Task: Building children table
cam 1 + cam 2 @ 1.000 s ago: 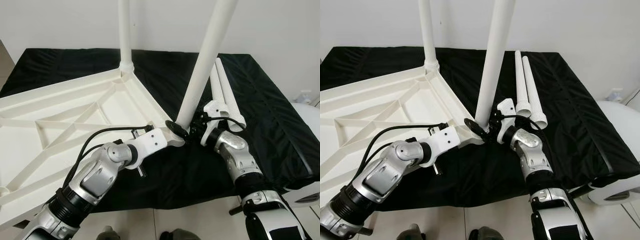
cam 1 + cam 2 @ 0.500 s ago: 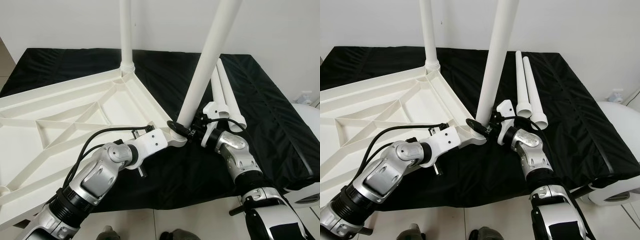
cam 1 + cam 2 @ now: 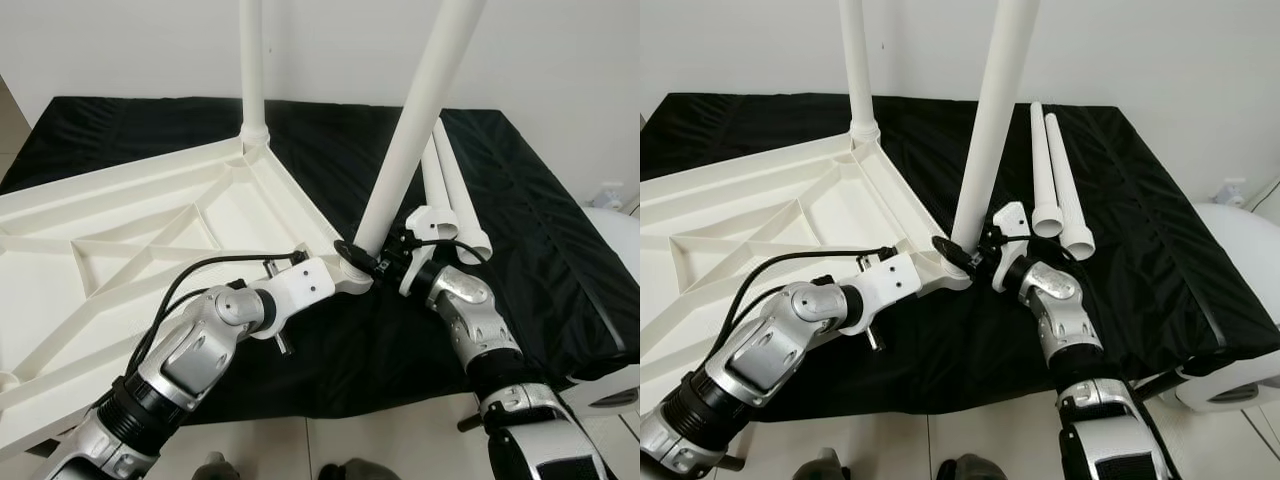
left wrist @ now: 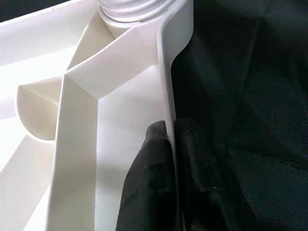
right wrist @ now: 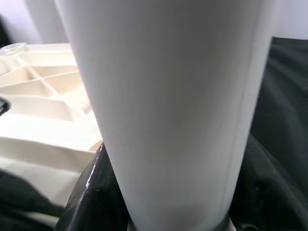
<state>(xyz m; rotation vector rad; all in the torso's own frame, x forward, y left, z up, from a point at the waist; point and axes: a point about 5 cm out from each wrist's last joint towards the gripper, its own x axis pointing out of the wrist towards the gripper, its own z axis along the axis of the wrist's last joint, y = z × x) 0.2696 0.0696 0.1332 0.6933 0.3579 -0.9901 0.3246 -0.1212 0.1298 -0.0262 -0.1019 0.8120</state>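
Two jaws are at work at frame centre. The left gripper (image 4: 171, 159) pinches the thin side rim of the upturned white plastic ribbed tabletop (image 3: 150, 235), which fills the left half of the frame on a table draped in black cloth (image 3: 560, 250). The right gripper (image 3: 372, 262), its jaws clamped round the base, holds a tall white plastic tube leg (image 3: 415, 120) leaning up from the tabletop's near corner. Another white leg (image 3: 252, 65) stands upright in the far corner at upper centre. A pair of loose white tube legs (image 3: 1055, 175) lie side by side, touching, right of centre.
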